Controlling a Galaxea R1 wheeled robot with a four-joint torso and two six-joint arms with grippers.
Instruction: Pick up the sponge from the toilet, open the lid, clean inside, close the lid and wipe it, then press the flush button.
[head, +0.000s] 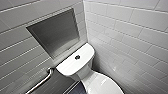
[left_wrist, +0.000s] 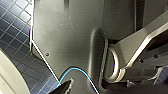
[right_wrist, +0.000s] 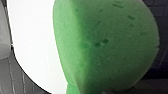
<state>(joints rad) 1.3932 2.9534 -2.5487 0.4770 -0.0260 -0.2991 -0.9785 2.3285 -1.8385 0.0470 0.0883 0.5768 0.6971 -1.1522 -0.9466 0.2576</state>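
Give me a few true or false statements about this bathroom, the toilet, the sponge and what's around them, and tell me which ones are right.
1. The flush button sits in the middle of the white tank top. True.
2. The sponge is yellow. False: it is bright green.
3. A metal grab bar is fixed to the tiled wall, left of the toilet in the head view. True.
4. The floor is laid with large white tiles. False: the left wrist view shows small dark blue tiles.
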